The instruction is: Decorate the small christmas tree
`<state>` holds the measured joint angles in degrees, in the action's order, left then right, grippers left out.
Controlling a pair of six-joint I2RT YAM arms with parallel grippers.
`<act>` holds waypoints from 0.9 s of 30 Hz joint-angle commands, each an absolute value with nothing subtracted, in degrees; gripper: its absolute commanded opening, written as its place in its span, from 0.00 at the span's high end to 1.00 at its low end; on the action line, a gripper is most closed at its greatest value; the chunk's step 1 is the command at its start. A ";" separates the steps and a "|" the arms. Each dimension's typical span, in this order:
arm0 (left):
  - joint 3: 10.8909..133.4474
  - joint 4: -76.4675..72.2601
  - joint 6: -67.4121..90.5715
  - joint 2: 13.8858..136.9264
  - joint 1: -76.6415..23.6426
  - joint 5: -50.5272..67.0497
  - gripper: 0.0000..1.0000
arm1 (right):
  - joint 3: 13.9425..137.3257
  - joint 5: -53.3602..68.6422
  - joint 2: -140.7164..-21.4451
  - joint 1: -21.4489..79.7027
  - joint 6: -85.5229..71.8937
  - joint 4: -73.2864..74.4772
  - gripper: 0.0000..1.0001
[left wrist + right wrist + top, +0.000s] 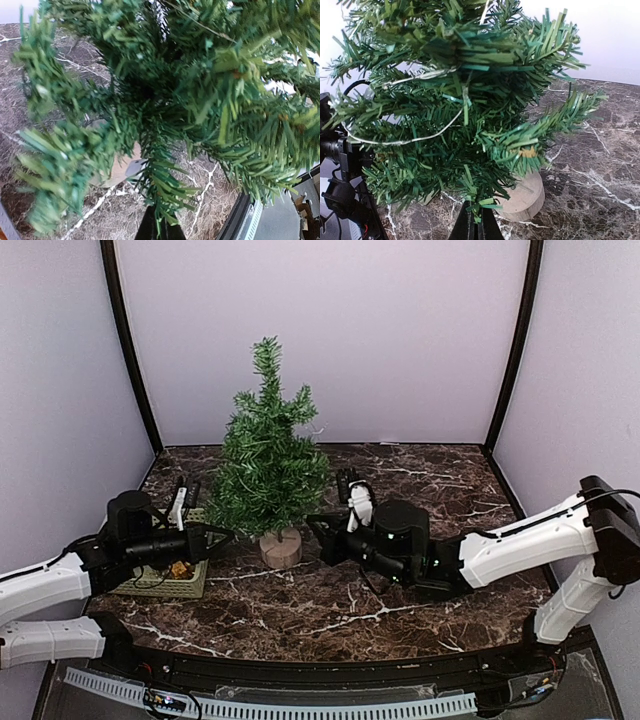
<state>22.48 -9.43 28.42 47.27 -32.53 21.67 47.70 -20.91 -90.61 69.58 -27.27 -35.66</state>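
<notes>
Here's the small christmas tree (268,455), upright mid-table (400,600) on its round wooden stump base (281,547). The left claw (222,534) reaches in from the left, pressed together on a low branch tip. The right claw (312,521) does the same from the right, pinching needles just above the base. What's done? The right wrist view shows a thin pale wire strand (420,137) draped across the branches, and that's all I can make out; no baubles on the tree. At the near left, a tray (150,588) holds something golden-brown (180,568). My read: early days, with most of the decorating not yet done.
</notes>
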 commanded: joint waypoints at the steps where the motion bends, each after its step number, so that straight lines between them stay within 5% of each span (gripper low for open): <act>1: 25.31 -16.39 26.95 51.04 -32.67 23.79 1.00 | 45.84 -25.84 -85.56 69.33 -25.51 -34.69 1.00; 18: 31.83 -23.98 23.47 65.38 -35.06 27.43 1.00 | 39.82 -31.88 -78.44 69.31 -27.77 -31.18 1.00; 21: 31.58 -22.60 23.32 63.93 -35.01 25.82 0.95 | 39.81 -31.69 -78.40 69.34 -27.80 -31.45 0.80; 24: 30.69 -18.70 23.01 60.38 -34.99 23.48 0.67 | 39.70 -31.17 -77.81 69.34 -27.77 -31.50 0.37; 27: 30.06 -12.99 23.09 54.59 -34.98 19.36 0.46 | 38.81 -31.82 -75.69 69.24 -28.17 -31.11 0.17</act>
<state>30.06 -18.74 23.79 61.43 -34.79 24.14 40.16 -30.15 -78.96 69.47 -27.66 -29.56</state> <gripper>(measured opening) 0.452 0.760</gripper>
